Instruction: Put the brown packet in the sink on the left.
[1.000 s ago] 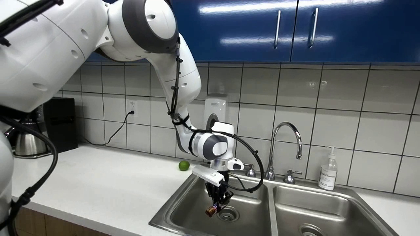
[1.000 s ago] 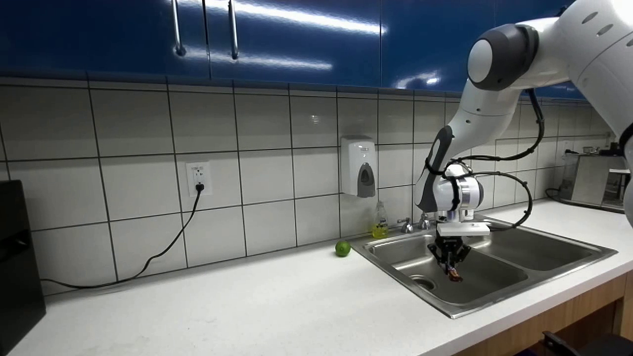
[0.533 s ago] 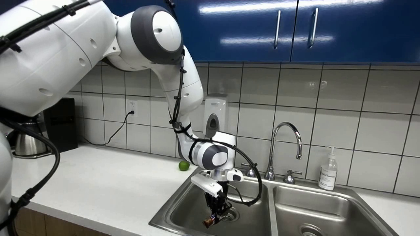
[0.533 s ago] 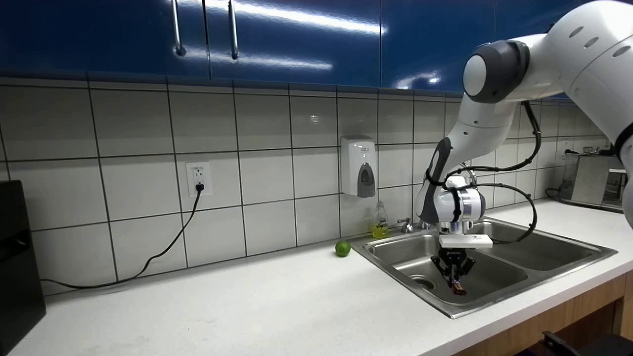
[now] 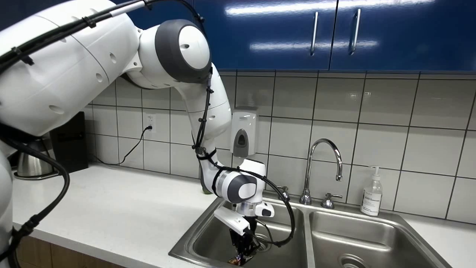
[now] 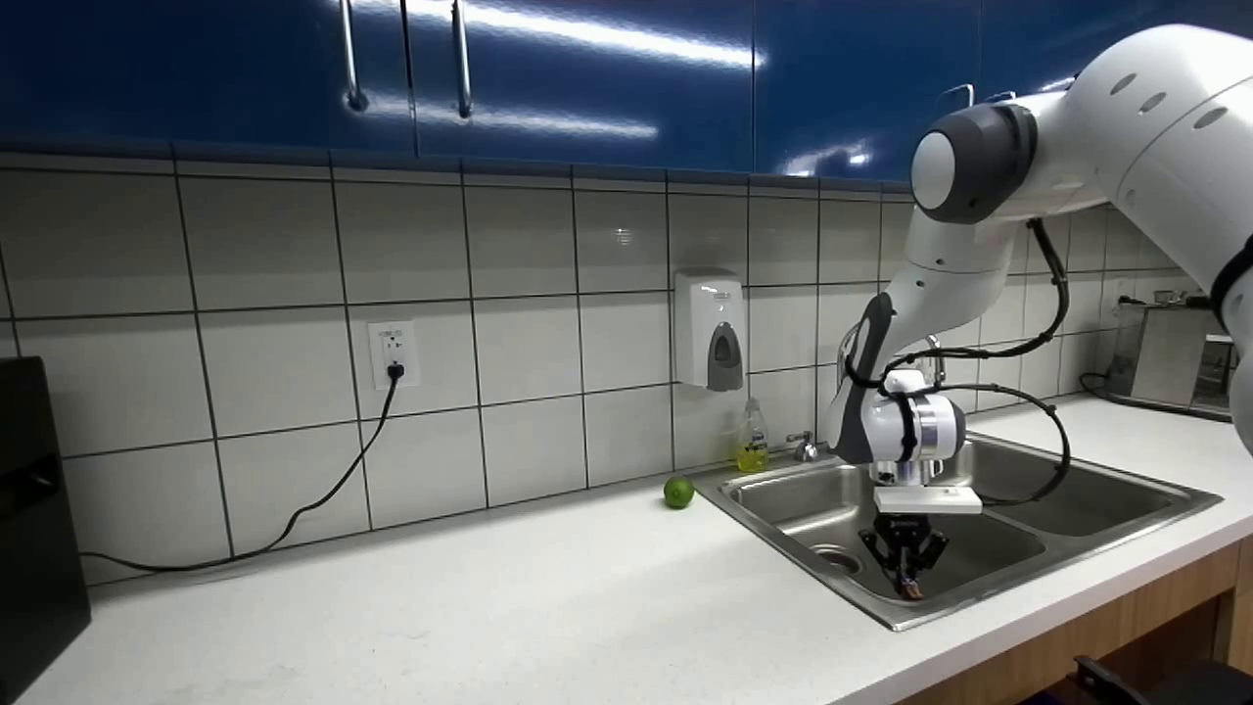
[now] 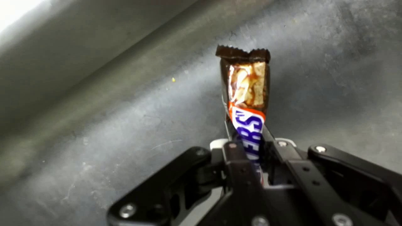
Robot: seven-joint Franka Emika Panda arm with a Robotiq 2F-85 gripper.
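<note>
The brown packet, a candy bar with a red, white and blue label, shows in the wrist view (image 7: 248, 83) and low in both exterior views (image 5: 234, 261) (image 6: 911, 590). My gripper (image 7: 248, 131) is shut on its label half, and the brown crimped end sticks out beyond the fingertips. The gripper (image 5: 243, 256) (image 6: 905, 568) points down inside the left basin of the steel sink (image 5: 212, 238). The packet is low in the basin near its front wall. I cannot tell whether it touches the basin floor. The packet's rear end is hidden between the fingers.
A divider (image 5: 308, 238) separates the left basin from the right basin (image 5: 349, 227). A tall faucet (image 5: 308, 171) stands behind it, with a pump bottle (image 5: 372, 197) to its right. A lime (image 6: 677, 492) and a yellow soap bottle (image 6: 752, 450) are by the sink's rim.
My gripper has moved down into the left basin and a little toward its front, with the packet still held. The lime is now mostly hidden behind the arm in an exterior view.
</note>
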